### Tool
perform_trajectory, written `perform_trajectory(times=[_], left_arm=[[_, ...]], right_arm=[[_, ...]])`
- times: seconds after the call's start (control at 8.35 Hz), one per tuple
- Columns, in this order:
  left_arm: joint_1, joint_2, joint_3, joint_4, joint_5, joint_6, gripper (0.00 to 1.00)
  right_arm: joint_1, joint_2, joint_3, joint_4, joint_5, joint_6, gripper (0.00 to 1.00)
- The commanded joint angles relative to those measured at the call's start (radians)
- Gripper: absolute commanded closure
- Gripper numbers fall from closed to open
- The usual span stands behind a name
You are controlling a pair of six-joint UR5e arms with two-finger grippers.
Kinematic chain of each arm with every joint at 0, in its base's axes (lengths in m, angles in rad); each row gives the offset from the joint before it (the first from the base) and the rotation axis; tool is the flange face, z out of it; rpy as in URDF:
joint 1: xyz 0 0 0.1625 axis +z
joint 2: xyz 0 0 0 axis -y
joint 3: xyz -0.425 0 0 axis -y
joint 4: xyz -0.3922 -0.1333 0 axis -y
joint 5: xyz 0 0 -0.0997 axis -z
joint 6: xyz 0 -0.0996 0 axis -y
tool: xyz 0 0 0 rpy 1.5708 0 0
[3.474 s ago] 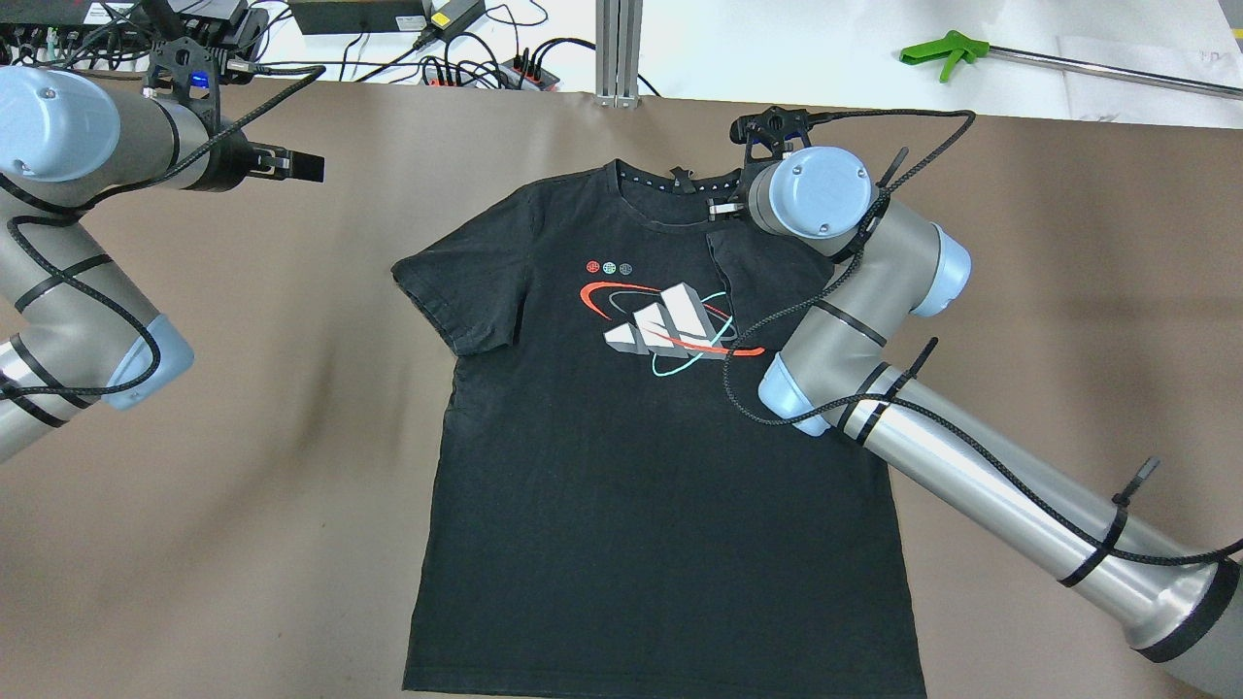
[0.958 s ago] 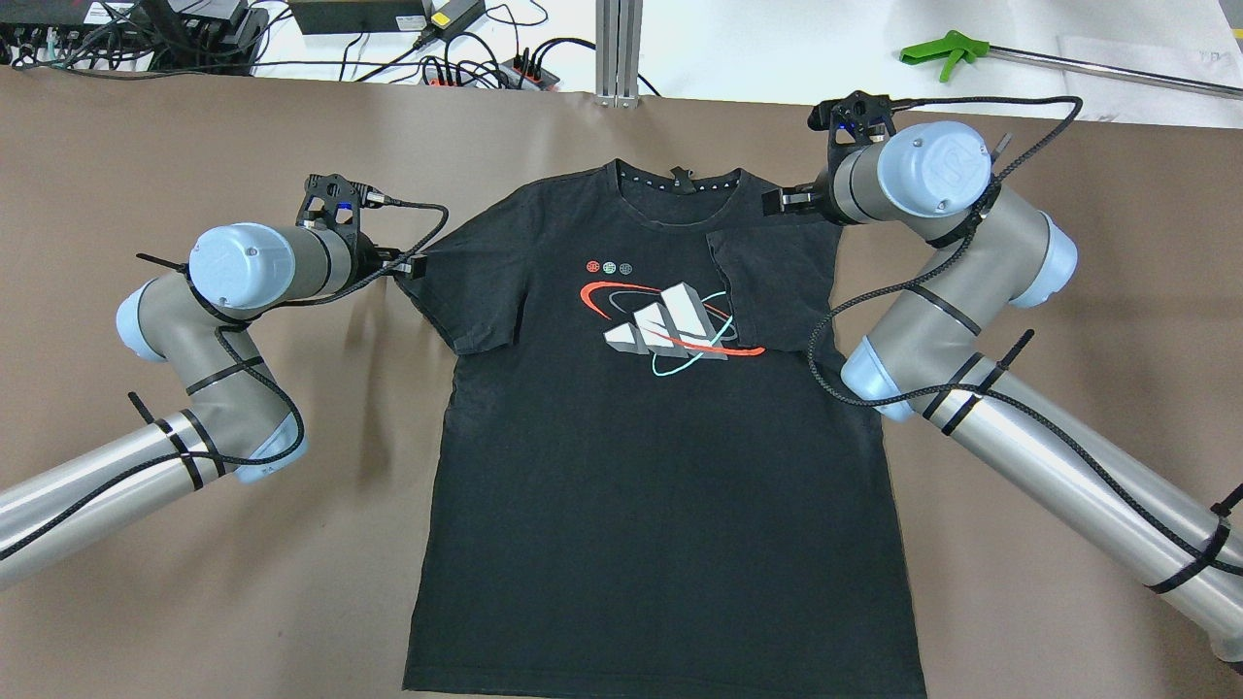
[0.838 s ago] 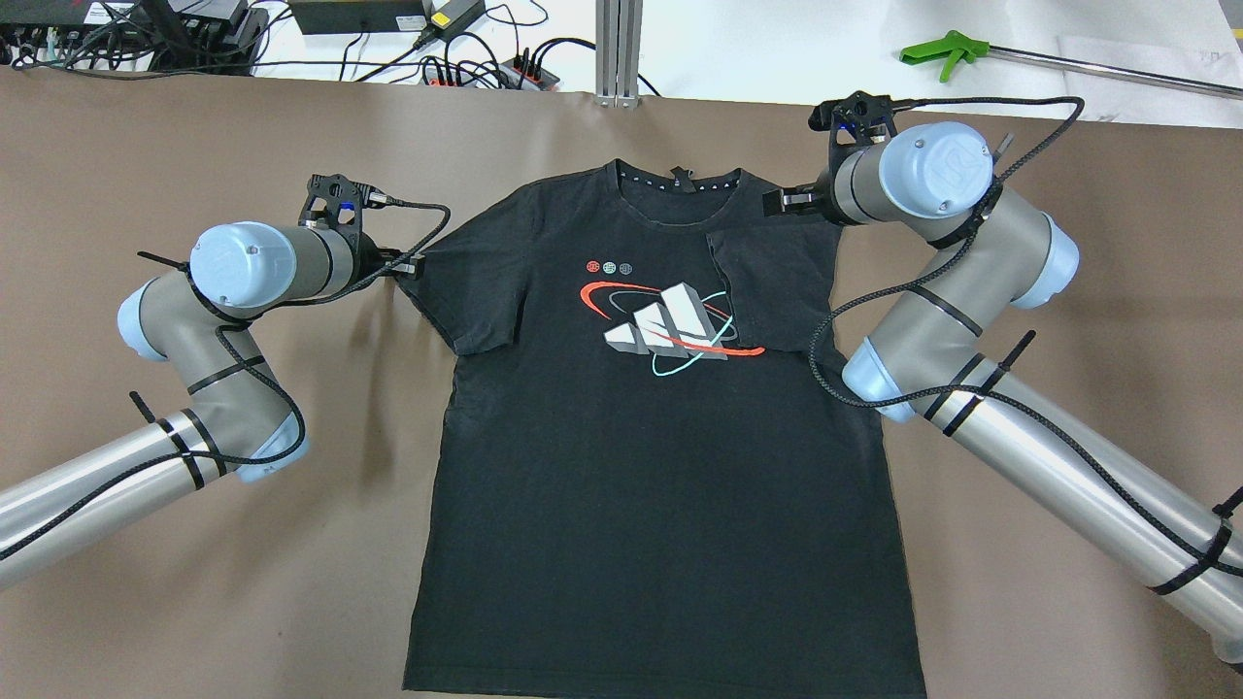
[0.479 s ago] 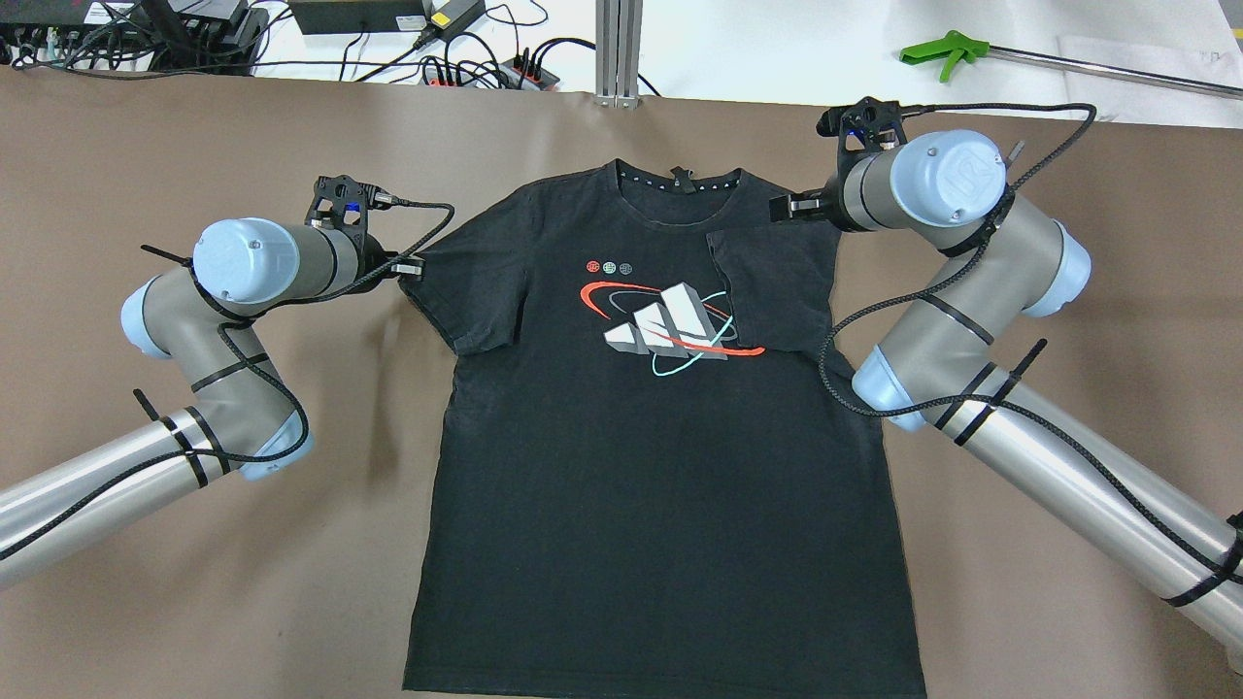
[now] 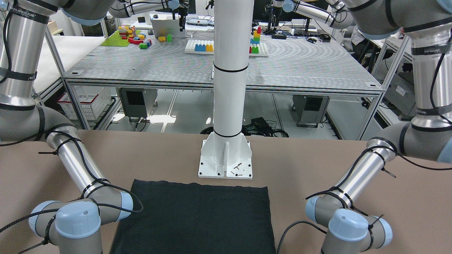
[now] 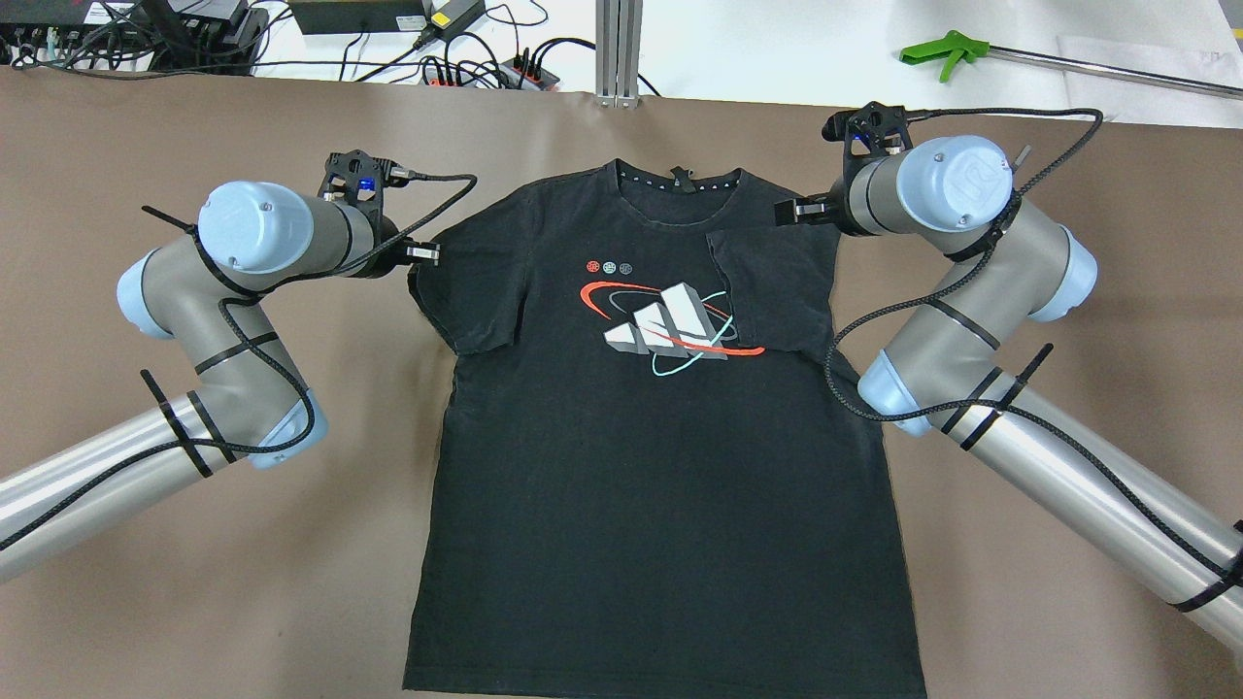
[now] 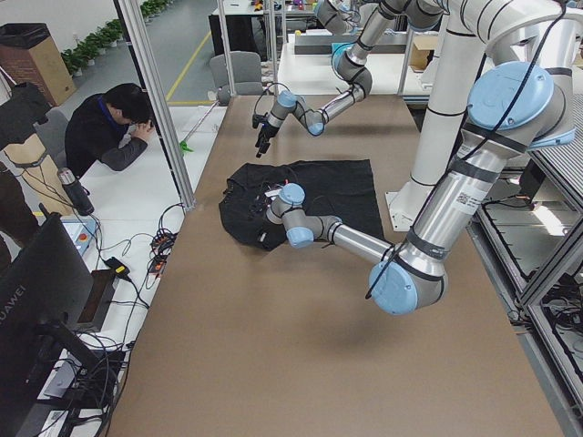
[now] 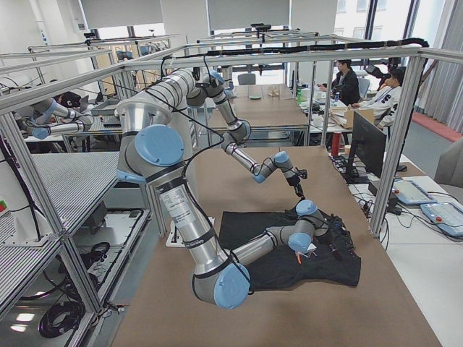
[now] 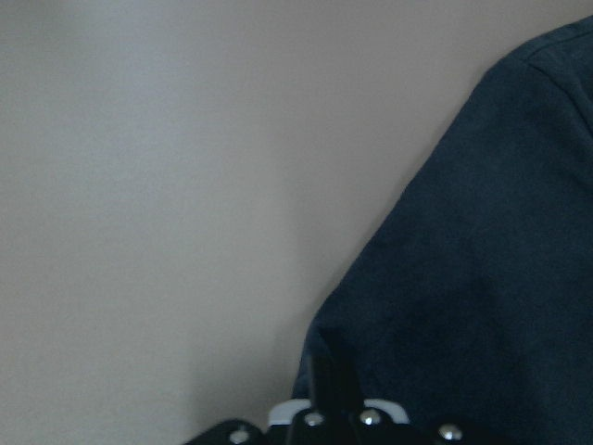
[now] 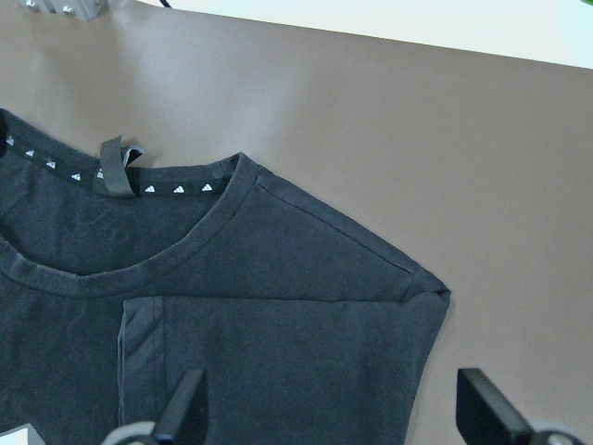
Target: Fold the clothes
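Brown-covered table (image 6: 320, 602), with benches and cabling beyond its far edge.

1. Black T-shirt (image 6: 641, 505). You have it flat and face up in the middle of the table, collar away from the robot and hem towards its base. The print (image 6: 670, 325) is exposed.

2. Folded sleeve (image 6: 777, 291), on the right arm's side. It lies turned in over the chest, with its edge reaching the print.

3. Spread sleeve (image 6: 466, 291), on the left arm's side. It is not yet folded.

4. Left gripper (image 6: 424, 254). A few seconds ago it was parked at the far left corner. It has since come in to the outer edge of the spread sleeve and, in the last second, crept a little further in along the shoulder. Its wrist camera shows one dark finger at the fabric's edge, and the jaws have just closed.

5. Right gripper (image 6: 789, 211). It was over the chest beside the collar and has drawn back to the shoulder corner. Its fingers (image 10: 188, 400) stand wide apart, with nothing between them.

Reading: the first sleeve fold looks done and released. The mirror fold on the other side looks like the step in hand. The body folds remain, so you are early in the task.
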Motion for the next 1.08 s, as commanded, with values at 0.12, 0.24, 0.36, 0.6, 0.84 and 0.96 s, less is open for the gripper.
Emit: perform_trajectory(times=[0.12,0.24,0.36,0.6,0.84,0.96], left_arm=[[0.053,-0.202,-0.064,0.321,0.013,-0.175,1.00],[0.058,-0.310,0.052,0.321,0.051,-0.203,1.00],[0.059,-0.402,0.163,0.320,0.061,-0.229,1.00],[0.094,-0.530,0.324,0.306,0.138,-0.316,1.00],[0.125,-0.554,0.357,0.303,0.194,-0.332,1.00],[0.127,-0.554,0.357,0.303,0.194,-0.332,1.00]], right_arm=[[0.000,-0.019,0.004,0.009,0.002,-0.007,0.06],[-0.002,-0.038,0.031,0.006,0.000,-0.007,0.06],[-0.002,-0.053,0.045,0.006,0.000,-0.007,0.06],[-0.008,-0.055,0.047,0.008,-0.001,0.002,0.06],[-0.008,-0.053,0.043,0.005,-0.003,-0.007,0.06],[-0.008,-0.055,0.043,0.003,-0.005,-0.008,0.06]])
